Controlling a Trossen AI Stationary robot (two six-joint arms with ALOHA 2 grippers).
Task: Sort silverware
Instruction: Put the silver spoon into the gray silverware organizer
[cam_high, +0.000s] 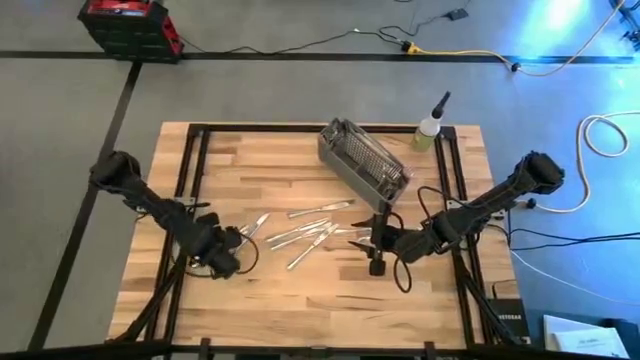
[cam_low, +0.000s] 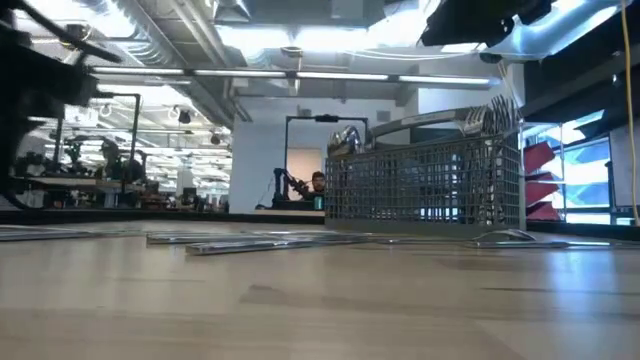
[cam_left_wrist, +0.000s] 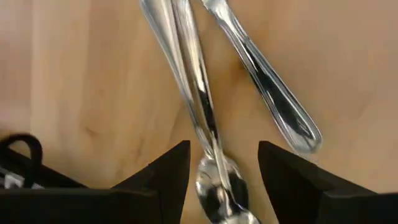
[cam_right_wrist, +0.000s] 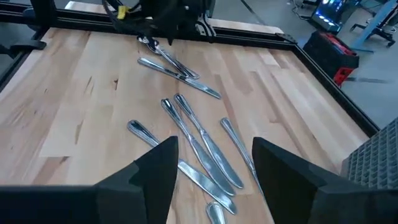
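Several pieces of silverware (cam_high: 310, 230) lie flat and scattered on the wooden table's middle. My left gripper (cam_high: 240, 240) is at their left end, open. Its fingers stand on either side of a spoon's bowl (cam_left_wrist: 217, 186), with a gap on both sides. The spoon lies on the wood beside a second piece (cam_left_wrist: 267, 81). My right gripper (cam_high: 373, 250) is open at the right end of the scatter, above the table, with the silverware (cam_right_wrist: 199, 143) spread just beyond its fingertips. The gray mesh basket (cam_high: 365, 160) stands at the far middle, with fork tines and spoon bowls sticking out of its top.
A small bottle with a dark nozzle (cam_high: 430, 130) stands beside the basket at the far right. A black frame (cam_high: 190, 160) runs along the table's edges. Bare wood (cam_high: 300, 300) lies near the front edge.
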